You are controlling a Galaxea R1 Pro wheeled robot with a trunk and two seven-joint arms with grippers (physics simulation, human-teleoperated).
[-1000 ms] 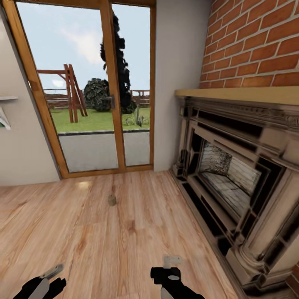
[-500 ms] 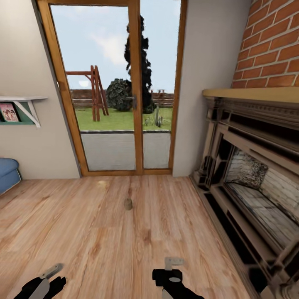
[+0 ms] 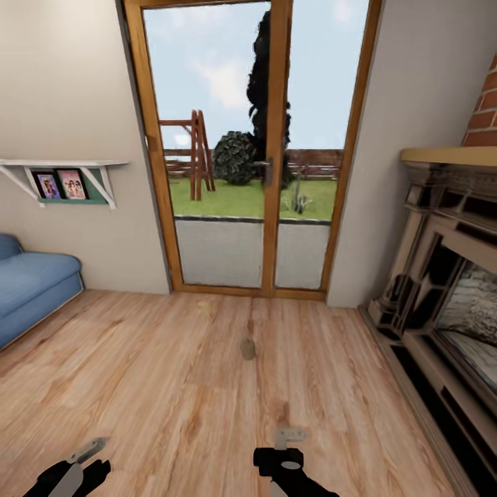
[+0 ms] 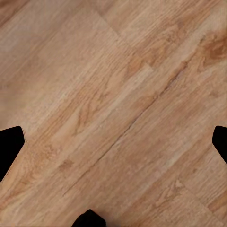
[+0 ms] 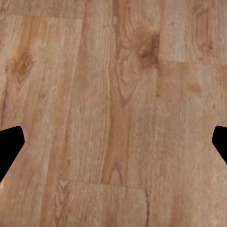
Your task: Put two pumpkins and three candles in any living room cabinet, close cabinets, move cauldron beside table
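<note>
One candle point(image 3: 248, 349), a tiny brownish-grey cylinder, stands upright on the wooden floor point(image 3: 159, 386) in the head view, a little in front of the glass door. My left gripper point(image 3: 84, 453) sits at the lower left of that view and my right gripper point(image 3: 287, 437) at the lower middle, both well short of the candle. In each wrist view the dark fingertips point(image 4: 10, 144) point(image 5: 9, 142) stand far apart with bare floorboards between them, so both grippers are open and hold nothing. The pumpkins, cabinet, cauldron and table are out of view.
A wood-framed glass door point(image 3: 270, 152) fills the far wall, with a garden behind it. The stone-coloured fireplace point(image 3: 449, 290) runs along the right. A blue sofa point(image 3: 27, 286) stands at the left under a white wall shelf point(image 3: 65, 172) with pictures.
The camera has swung left: the fireplace slid toward the right edge, and the sofa and shelf came into view. The candle has not moved on the floor. Both grippers hold the same pose.
</note>
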